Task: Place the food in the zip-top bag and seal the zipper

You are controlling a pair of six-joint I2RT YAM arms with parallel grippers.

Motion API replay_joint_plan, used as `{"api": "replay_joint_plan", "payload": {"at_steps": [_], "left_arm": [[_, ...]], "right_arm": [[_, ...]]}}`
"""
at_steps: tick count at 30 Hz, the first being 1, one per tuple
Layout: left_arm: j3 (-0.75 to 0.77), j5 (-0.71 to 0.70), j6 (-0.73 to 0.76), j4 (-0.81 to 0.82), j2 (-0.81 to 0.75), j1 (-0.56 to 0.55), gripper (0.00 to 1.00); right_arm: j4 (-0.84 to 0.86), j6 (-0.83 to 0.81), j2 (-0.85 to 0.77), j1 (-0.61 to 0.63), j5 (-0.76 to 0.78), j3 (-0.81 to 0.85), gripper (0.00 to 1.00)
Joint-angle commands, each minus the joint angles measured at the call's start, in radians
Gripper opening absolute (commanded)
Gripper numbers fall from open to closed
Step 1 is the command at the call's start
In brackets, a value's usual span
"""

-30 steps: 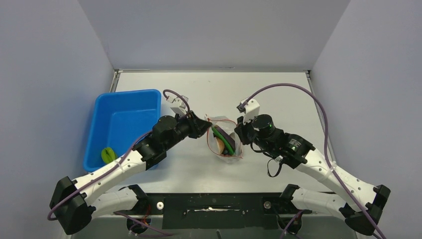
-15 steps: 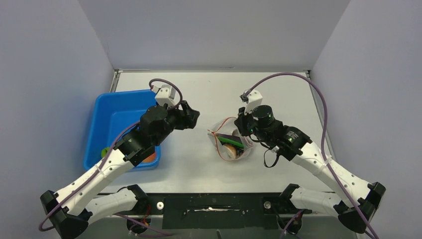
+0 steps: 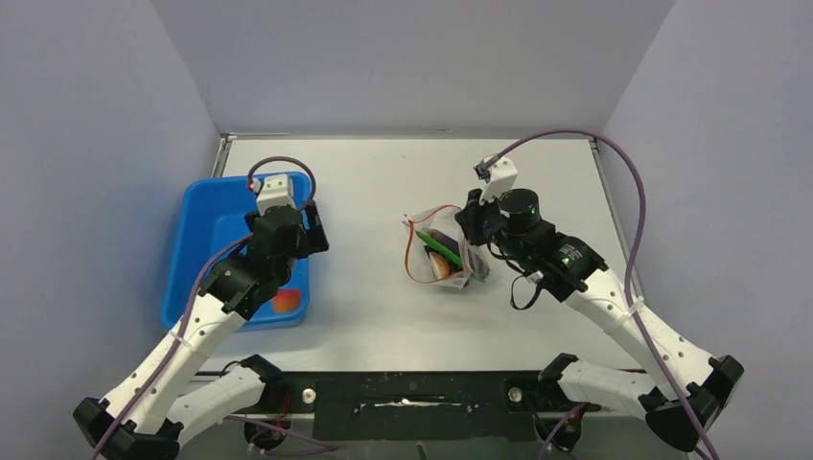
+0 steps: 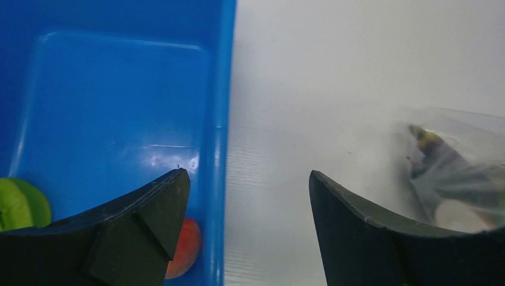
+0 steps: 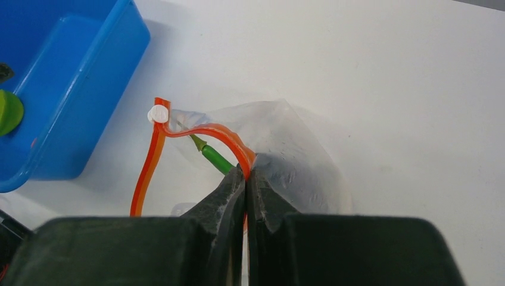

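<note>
The clear zip-top bag sits mid-table, its mouth open toward the left. It holds a green pod, a purple aubergine and a pale disc. My right gripper is shut on the red zipper at the bag's right rim. My left gripper is open and holds nothing, hovering over the right wall of the blue tray. An orange-red fruit and a lime-green fruit lie in the tray.
The blue tray stands at the table's left side. Bare white tabletop lies between tray and bag. Grey walls enclose the back and both sides. A white slider tab sits on the zipper's loose end.
My left gripper opened and swung left from the bag's mouth to above the tray's right wall. My right gripper shifted slightly back and up, taking the bag's rim with it.
</note>
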Motion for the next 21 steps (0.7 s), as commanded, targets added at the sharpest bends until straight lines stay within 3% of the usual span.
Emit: {"api": "replay_joint_plan", "payload": {"at_steps": [1,7,12,21], "left_arm": [[-0.033,-0.078,0.006,-0.055,0.015,0.119,0.73],[-0.126,-0.054,-0.093,-0.012,0.006,0.244,0.73],[-0.158,0.001,-0.233,-0.022,0.059,0.350,0.70],[-0.014,-0.076,-0.612,-0.325,0.217,0.495,0.70]], "right_arm": [[0.172,-0.021,0.006,-0.011,0.047,-0.030,0.00],[0.251,0.018,-0.005,-0.011,0.151,-0.119,0.00],[0.342,-0.048,-0.017,-0.011,0.199,-0.171,0.00],[0.256,-0.084,0.012,-0.017,0.190,-0.057,0.00]]}}
